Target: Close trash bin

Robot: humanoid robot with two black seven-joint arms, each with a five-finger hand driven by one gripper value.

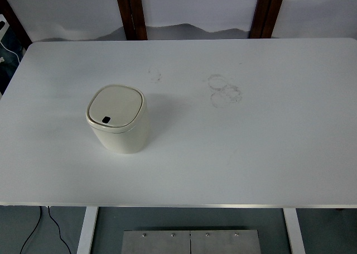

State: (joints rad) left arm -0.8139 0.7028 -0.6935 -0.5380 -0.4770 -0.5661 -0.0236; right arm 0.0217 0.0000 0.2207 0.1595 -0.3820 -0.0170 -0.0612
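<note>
The table (268, 153) fills the view, with faint ring marks (224, 90) right of centre. The bin (117, 120) stands upright left of centre, its lid (115, 106) apparently flat and already down. Neither hand shows, so their state is unknown; the left arm would likely be nearer.

No readable text, label, brand or number anywhere. Trash bin (117, 120), left of centre on the desk (268, 148): lid unmarked but for a small black rectangle.
</note>
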